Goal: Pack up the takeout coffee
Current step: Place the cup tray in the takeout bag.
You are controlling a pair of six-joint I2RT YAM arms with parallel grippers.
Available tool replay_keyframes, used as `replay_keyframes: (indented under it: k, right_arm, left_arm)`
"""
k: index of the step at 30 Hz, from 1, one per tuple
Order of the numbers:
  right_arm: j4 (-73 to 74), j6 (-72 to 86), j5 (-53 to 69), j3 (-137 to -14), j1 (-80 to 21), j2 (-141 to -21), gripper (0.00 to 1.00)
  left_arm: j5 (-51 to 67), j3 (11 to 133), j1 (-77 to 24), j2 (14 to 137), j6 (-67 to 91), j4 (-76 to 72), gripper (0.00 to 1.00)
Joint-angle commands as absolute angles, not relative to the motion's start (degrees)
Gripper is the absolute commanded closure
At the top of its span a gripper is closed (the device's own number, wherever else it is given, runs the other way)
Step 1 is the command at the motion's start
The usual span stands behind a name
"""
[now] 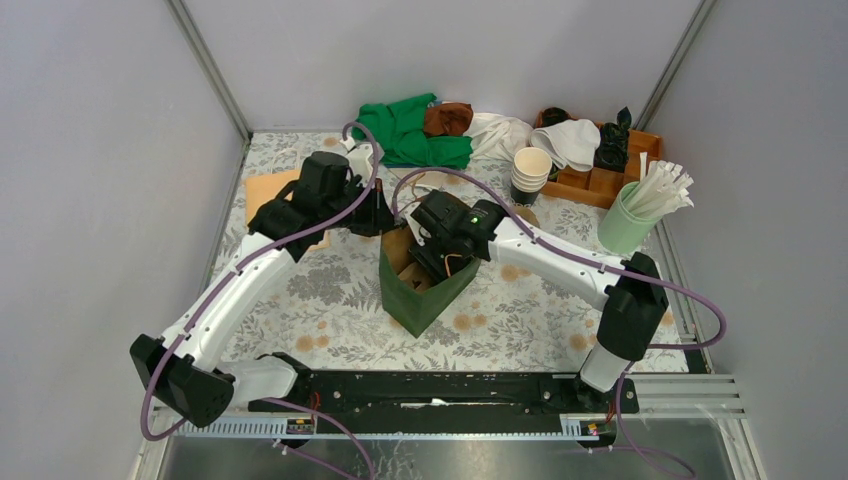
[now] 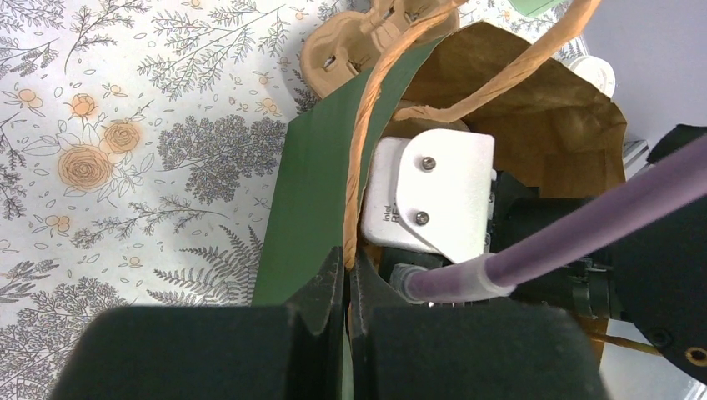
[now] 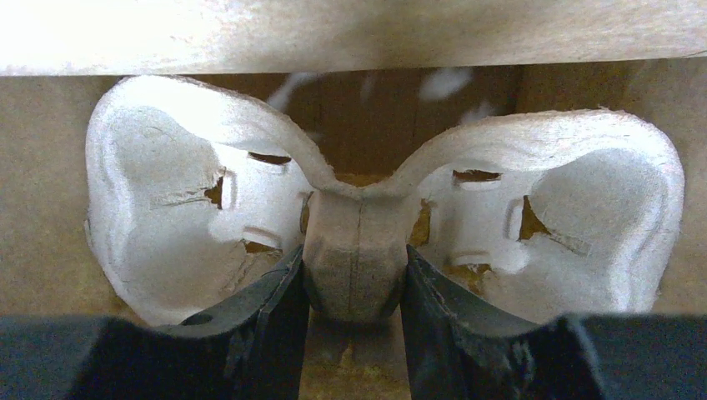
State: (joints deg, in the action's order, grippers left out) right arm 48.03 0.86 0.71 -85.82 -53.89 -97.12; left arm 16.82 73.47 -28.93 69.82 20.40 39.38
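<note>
Your right pincer (image 3: pixel 353 265) clamps the carrier (image 3: pixel 167 196) by its centre post: light, crushable pulp. Left pincer (image 2: pixel 346 271) pinches the bag handle (image 2: pixel 364 142).

Floral tablecloth (image 1: pixel 330 280) covers the table. Centre: green paper bag (image 1: pixel 415 300), upright, mouth open, brown inside. A twisted paper handle (image 2: pixel 358 167) runs along its rim. Inside the bag: pale moulded-pulp cup carrier (image 3: pixel 167 192), one well on either side of a central post. A second pulp carrier (image 2: pixel 350 46) lies on the cloth just beyond the bag.

Far right: wooden organiser tray (image 1: pixel 600 185), with a stack of cream paper cups (image 1: pixel 530 170) just left of it and a green tumbler (image 1: pixel 622 228) of white straws (image 1: pixel 665 188) at its near right.

Far centre: green cloth (image 1: pixel 410 130), brown cloth (image 1: pixel 448 118) and white cloth (image 1: pixel 500 135), heaped together. Far left: tan flat sheet (image 1: pixel 262 190).
</note>
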Motion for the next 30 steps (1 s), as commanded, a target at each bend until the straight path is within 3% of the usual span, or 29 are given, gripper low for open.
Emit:
replay_keyframes:
  k: [1,15,30]
  right_arm:
    - [50.72,0.93,2.96,-84.03,-54.4,-97.01,0.61]
    - [51.07,1.35,3.9,-83.78,-54.49,-100.15,0.61]
    - [52.29,1.59,4.66,-84.73,-55.17,-104.21,0.6]
  left_arm:
    - [14.69,74.27,-29.26,67.44,17.19,35.01,1.0]
    - [7.23,71.3,-29.36,65.78,10.24,37.92,1.0]
    - [9.6,70.06,-29.36,64.84,9.67,35.66,1.0]
